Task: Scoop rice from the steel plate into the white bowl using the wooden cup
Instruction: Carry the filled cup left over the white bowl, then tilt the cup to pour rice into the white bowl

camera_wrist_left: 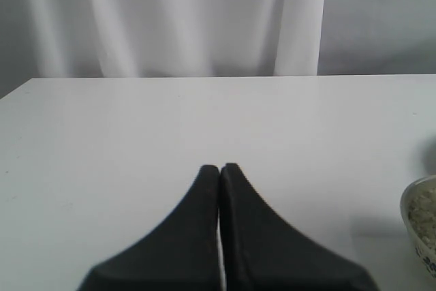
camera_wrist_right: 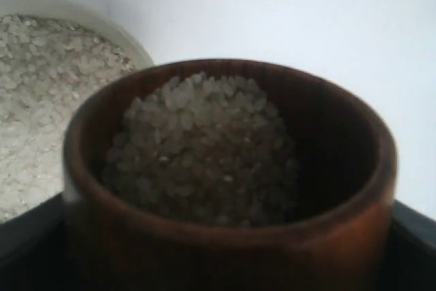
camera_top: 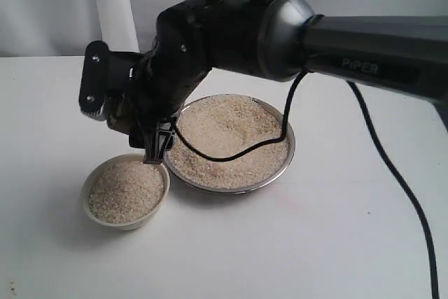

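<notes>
Rice (camera_wrist_right: 201, 148) heaps in the wooden cup (camera_wrist_right: 225, 236) that your right end effector (camera_top: 140, 131) grasps on both sides.
Nearest to you on the counter (camera_top: 315, 243) stands the white bowl (camera_top: 112, 220), filled with grains almost to its rim. Just behind it sits the steel plate (camera_top: 266, 182) with a wide, flat heap. Over the far rim of the bowl, beside the plate, the cup is held upright. Your left end effector (camera_wrist_left: 219, 168) is clenched on nothing, low over the counter.
</notes>
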`<control>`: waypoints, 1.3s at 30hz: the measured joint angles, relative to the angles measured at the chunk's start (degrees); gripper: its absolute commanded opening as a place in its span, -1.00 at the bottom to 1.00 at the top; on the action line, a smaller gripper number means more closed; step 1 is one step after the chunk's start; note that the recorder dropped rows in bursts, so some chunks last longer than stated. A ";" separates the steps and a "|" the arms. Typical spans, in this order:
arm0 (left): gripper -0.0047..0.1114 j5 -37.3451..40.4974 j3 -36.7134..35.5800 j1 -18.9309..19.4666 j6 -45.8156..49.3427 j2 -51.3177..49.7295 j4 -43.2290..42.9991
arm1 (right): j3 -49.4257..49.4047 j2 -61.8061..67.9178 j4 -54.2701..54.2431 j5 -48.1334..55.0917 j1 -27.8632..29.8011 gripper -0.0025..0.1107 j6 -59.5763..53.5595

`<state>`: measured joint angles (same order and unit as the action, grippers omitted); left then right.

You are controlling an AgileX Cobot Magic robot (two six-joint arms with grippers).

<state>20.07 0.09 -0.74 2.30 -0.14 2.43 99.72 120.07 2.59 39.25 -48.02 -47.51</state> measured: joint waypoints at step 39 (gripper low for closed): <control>-0.92 0.00 0.00 0.00 0.00 0.00 0.00 | 0.00 8.50 55.73 16.66 -16.37 -0.96 17.75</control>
<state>20.07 0.09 -0.74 2.30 -0.14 2.43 99.72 128.57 58.32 55.91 -64.40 -29.76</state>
